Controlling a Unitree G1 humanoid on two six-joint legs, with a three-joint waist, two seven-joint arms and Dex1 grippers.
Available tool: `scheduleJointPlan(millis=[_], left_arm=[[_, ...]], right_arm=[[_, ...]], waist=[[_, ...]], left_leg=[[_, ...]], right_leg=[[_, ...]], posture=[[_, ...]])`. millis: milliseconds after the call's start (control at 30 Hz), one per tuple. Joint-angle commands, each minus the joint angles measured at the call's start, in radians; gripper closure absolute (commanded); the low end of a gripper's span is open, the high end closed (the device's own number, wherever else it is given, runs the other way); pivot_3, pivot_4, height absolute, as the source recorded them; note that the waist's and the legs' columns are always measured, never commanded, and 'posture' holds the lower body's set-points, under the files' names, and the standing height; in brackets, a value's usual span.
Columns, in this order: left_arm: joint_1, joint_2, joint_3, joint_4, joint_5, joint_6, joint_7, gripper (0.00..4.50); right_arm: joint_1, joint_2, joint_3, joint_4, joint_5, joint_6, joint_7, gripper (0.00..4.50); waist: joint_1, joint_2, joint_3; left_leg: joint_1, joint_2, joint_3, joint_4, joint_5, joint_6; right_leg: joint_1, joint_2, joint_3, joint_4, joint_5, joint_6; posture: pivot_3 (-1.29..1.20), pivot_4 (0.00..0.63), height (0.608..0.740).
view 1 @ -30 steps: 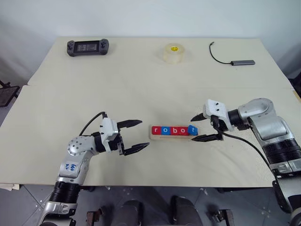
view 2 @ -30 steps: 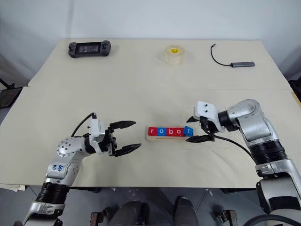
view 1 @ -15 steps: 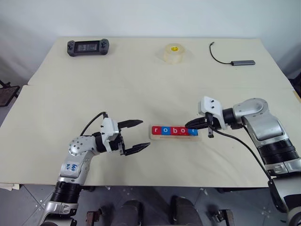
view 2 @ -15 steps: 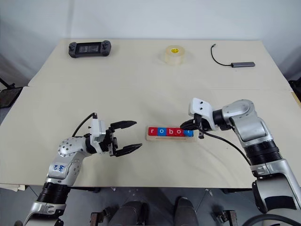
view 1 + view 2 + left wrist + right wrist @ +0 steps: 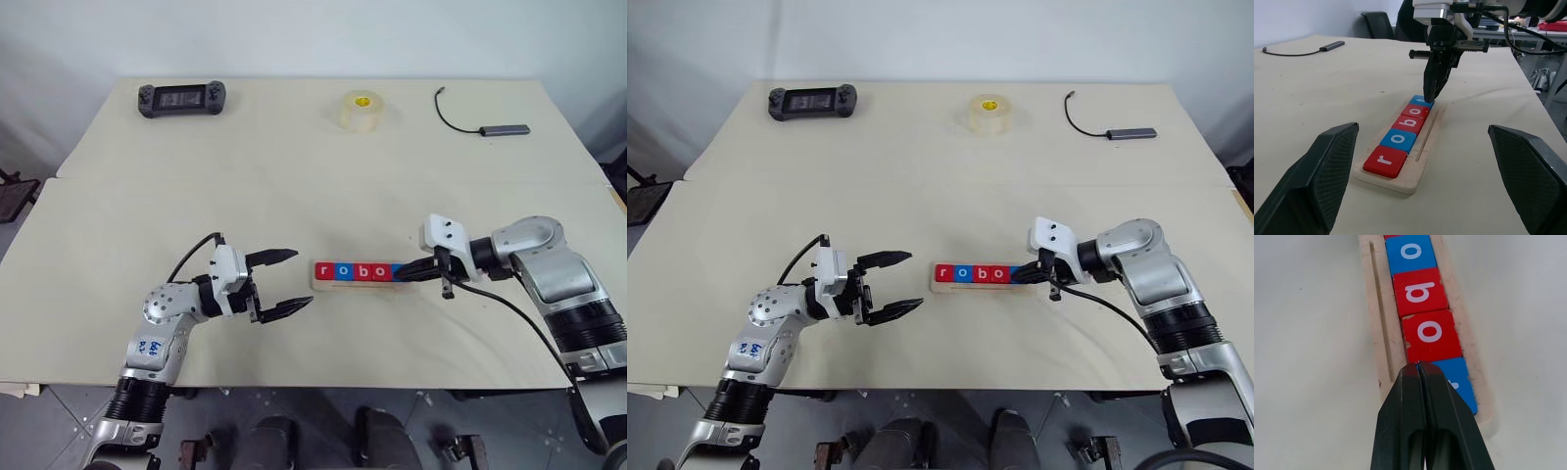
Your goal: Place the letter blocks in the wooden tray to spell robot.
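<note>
The tray (image 5: pixel 361 282) sits mid-table, all five blocks (image 5: pixel 361 272) in it. The right gripper (image 5: pixel 1419 368) — fingers pressed together — tips onto the blue end block (image 5: pixel 1420 101) at 3 o'clock. The left gripper (image 5: pixel 286 282) — spread — waits at 9 o'clock.

Letter blocks (image 5: pixel 358 271) in wooden tray (image 5: pixel 318 284)

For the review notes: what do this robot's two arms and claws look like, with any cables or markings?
Both arms have silver-grey metal shells with black ribbed joints. Each ends in a white boxy wrist block carrying a claw of two black tapered fingers: left claw, right claw. The finger pads are finely cross-hatched. A black cable loops at each wrist. The left arm bears blue handwritten marks.
</note>
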Motion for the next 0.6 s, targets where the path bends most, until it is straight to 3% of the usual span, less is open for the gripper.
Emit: scheduleJointPlan(millis=[33,200,300,400,600], left_arm=[[-0.009,0.000,-0.002,-0.026,-0.002,-0.011,0.000,0.00],[0.005,0.016,0.013,-0.030,-0.004,-0.009,-0.003,0.00],[0.025,0.042,0.032,-0.034,-0.005,-0.005,-0.001,0.00],[0.051,0.084,0.062,-0.032,-0.011,0.004,-0.003,0.00],[0.062,0.157,0.108,-0.004,-0.014,0.020,-0.019,0.00]], right_arm=[[0.010,-0.021,-0.093,-0.104,0.086,0.029,0.002,4.46],[0.128,-0.047,-0.231,-0.177,0.162,-0.016,-0.033,4.46],[0.233,-0.018,-0.377,-0.219,0.296,-0.040,-0.021,4.46],[0.389,-0.062,-0.478,-0.257,0.297,-0.076,-0.039,3.87],[0.537,-0.094,-0.628,-0.179,0.307,-0.147,-0.062,1.79]], waist=[[0.000,0.000,0.000],[0.014,0.000,0.000],[0.024,0.000,0.000],[0.027,0.000,0.000],[0.025,0.000,0.000]], left_leg=[[0.000,0.000,0.000,0.000,0.000,0.000],[0.000,0.000,-0.001,0.000,0.000,0.000],[0.000,0.000,-0.001,0.000,0.000,0.000],[0.000,0.000,0.000,0.000,0.000,0.000],[0.001,0.000,0.001,0.000,0.000,0.000]], right_leg=[[0.000,0.000,0.000,0.000,0.000,0.000],[0.001,0.000,-0.001,0.000,0.000,0.000],[0.001,0.000,-0.001,-0.002,0.000,0.000],[0.001,0.000,-0.001,-0.002,0.000,0.000],[0.002,0.000,0.000,0.000,0.000,0.000]], posture=[[0.00,0.150,0.740],[0.00,0.150,0.740],[0.00,0.150,0.740],[0.00,0.150,0.740],[0.00,0.150,0.740]])
